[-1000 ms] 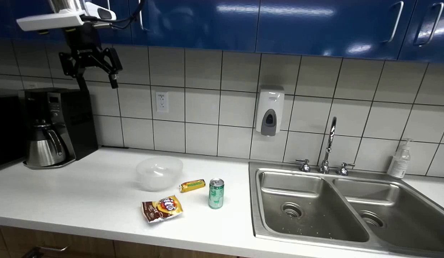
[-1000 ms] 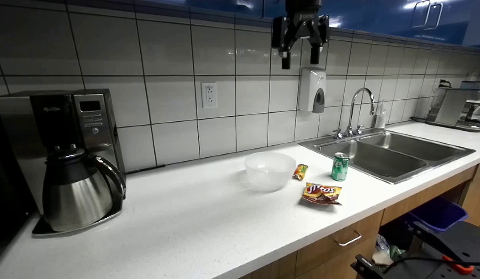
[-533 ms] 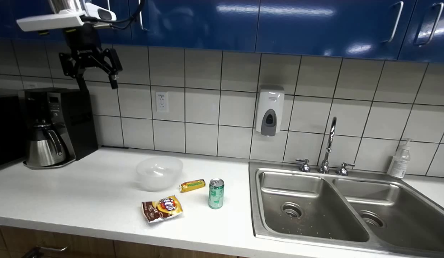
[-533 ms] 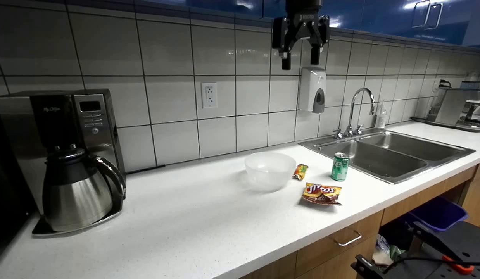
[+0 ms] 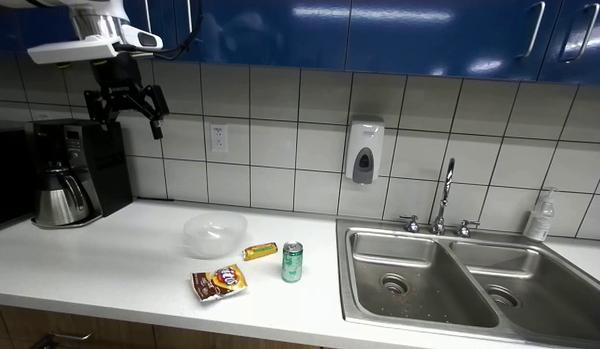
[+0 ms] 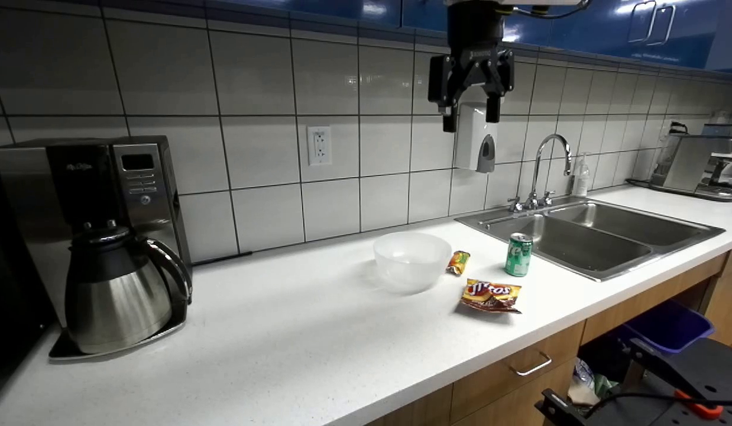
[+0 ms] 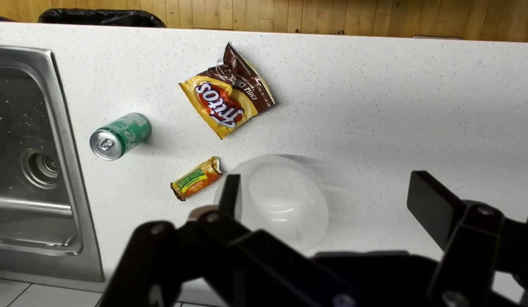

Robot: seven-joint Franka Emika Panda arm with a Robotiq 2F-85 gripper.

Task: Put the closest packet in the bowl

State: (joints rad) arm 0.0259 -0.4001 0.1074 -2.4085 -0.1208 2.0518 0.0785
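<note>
The frosted bowl (image 5: 215, 235) stands upright on the counter, and it also shows in the wrist view (image 7: 285, 200). A small yellow-orange bar packet (image 5: 260, 251) lies close beside the bowl, and it also shows in the wrist view (image 7: 197, 178). A larger brown and yellow chip packet (image 6: 491, 296) lies nearer the counter's front edge, and it also shows in the wrist view (image 7: 230, 91). My gripper (image 6: 471, 123) hangs high above the counter, well clear of both packets and the bowl. In the wrist view, my gripper (image 7: 326, 175) is open with nothing between its fingers.
A green can (image 5: 292, 262) stands upright right of the packets, near the double sink (image 5: 346, 271). A coffee maker (image 6: 106, 236) stands at the counter's end. Blue cabinets (image 5: 261, 34) hang above, and a soap dispenser (image 5: 365, 150) is on the tiled wall.
My gripper has moved down, and slightly right in both exterior views. It stays open. The packets, bowl and can have not moved.
</note>
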